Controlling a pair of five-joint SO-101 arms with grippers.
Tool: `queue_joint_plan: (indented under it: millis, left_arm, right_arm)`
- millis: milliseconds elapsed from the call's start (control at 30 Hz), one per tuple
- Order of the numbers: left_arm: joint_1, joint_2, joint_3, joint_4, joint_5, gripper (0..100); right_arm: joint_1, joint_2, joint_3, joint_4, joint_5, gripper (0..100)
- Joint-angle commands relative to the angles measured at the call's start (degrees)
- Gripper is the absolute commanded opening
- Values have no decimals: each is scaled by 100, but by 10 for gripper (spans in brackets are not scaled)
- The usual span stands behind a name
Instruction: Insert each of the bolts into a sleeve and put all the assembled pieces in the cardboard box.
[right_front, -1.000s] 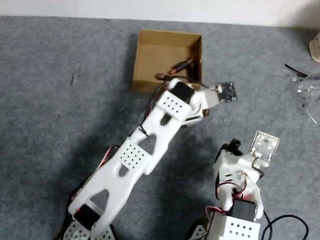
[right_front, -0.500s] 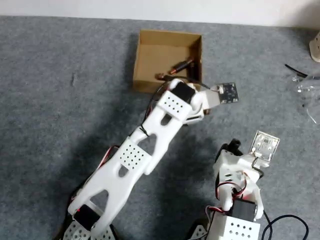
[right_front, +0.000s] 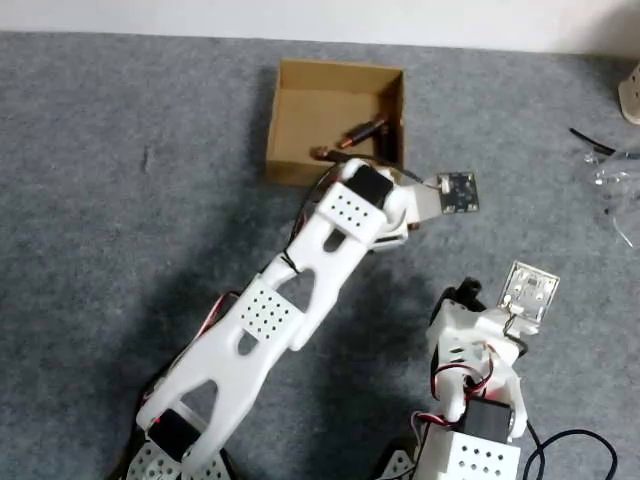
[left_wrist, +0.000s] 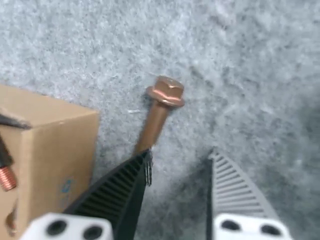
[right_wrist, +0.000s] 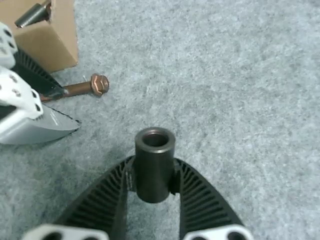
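Copper-coloured bolt (left_wrist: 159, 117) is lying on the grey surface (left_wrist: 250, 75) just beside the cardboard box (left_wrist: 45, 145). Your left claw (left_wrist: 178, 162) is hanging at its shank, fingers apart (your right claw (right_wrist: 153, 161) is clamping a dark sleeve (right_wrist: 154, 172)).

Copper bolt (left_wrist: 159, 117) lies beside the cardboard box (left_wrist: 47, 145); dark sleeve (right_wrist: 154, 172) clamped in right claw (right_wrist: 153, 160).
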Motion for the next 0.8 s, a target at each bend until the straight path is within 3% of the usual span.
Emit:
queue_joint_plan:
  millis: [0, 367, 567, 767]
  left_arm:
    - [57, -13, 101, 79, -70, 21]
    - [92, -40, 57, 448, -70, 7]
    - [110, -259, -637, 905, -26, 7]
    - [-4, -690, -769, 958, 378, 7]
  right_arm:
    - [48, -75, -84, -198, 62, 5]
    - [48, -75, -84, -198, 237, 5]
    - [66, -75, -84, -198, 299, 5]
    - [66, -75, -92, -198, 299, 5]
